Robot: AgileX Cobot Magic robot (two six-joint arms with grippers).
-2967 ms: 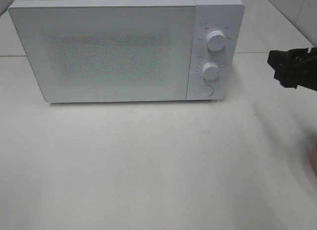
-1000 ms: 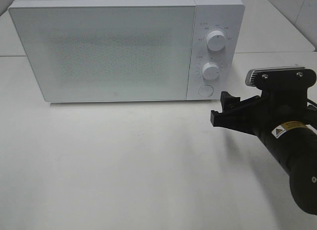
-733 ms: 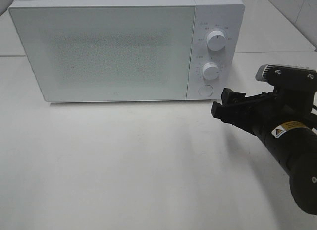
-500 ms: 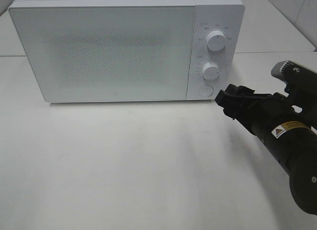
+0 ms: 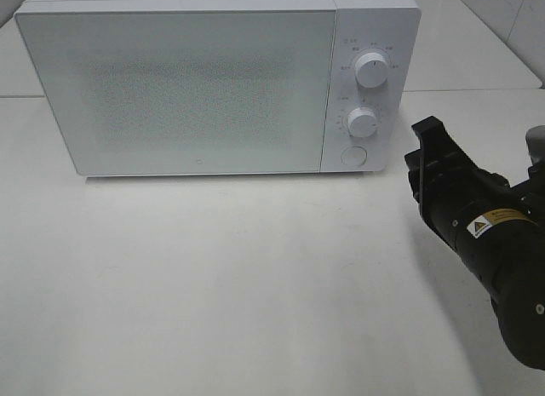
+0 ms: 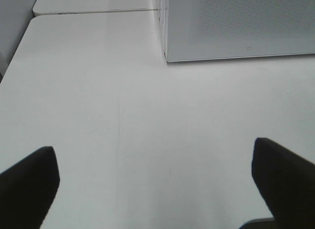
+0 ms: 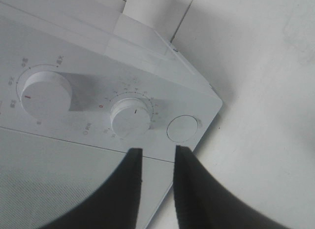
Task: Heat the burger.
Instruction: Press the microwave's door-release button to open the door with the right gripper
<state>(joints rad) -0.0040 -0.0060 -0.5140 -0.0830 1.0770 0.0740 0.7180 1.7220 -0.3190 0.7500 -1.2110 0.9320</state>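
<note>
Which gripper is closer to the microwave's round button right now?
Right. The right gripper hovers close to the round button, pointing toward it; the left gripper hangs over the table near the microwave's opposite end.

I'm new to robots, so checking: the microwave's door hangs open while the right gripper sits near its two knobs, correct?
Not quite: the microwave has its door shut, flush with the front, as the exterior high view shows. The right gripper does sit near the two knobs.
</note>
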